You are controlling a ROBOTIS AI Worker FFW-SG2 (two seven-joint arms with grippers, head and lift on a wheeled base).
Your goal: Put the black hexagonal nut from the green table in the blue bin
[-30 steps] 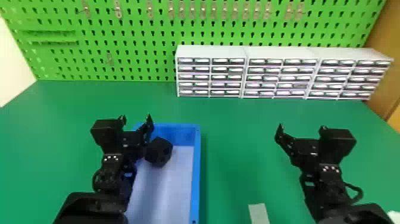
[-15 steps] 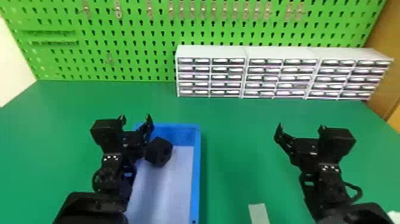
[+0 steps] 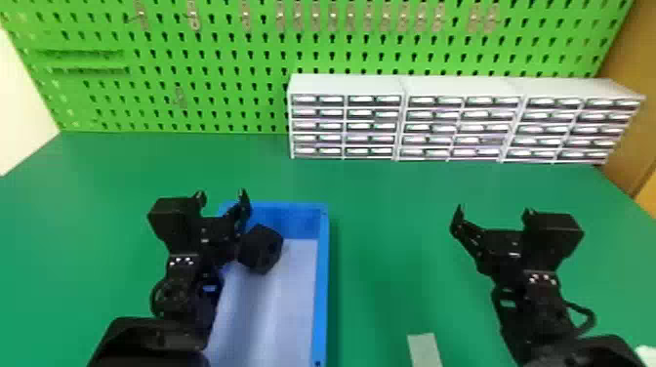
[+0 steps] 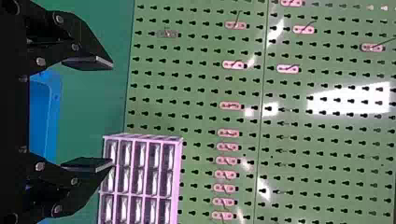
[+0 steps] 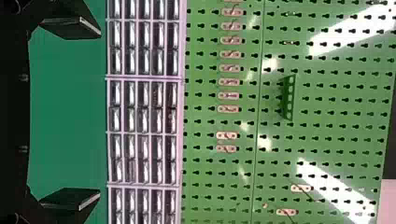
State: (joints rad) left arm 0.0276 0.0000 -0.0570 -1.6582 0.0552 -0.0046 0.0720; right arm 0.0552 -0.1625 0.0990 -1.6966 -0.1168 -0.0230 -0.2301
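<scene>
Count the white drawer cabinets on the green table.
3: the left cabinet, the middle cabinet and the right cabinet, standing side by side before the green pegboard.

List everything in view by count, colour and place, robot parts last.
pegboard: one, green, background
table: one, green, foreground
bin: one, blue, on table
nut: one, black, inside bin's far end
drawer cabinets: three, white, before pegboard
hooks: several, grey, on pegboard
holder: one, green, on pegboard
strip: one, pale, table's near side
white object: one, white, lower right corner
wooden panel: one, brown, right side
arms: two, black, entering at bottom
left tool: one, black, open, by bin
right tool: one, black, open, right
</scene>
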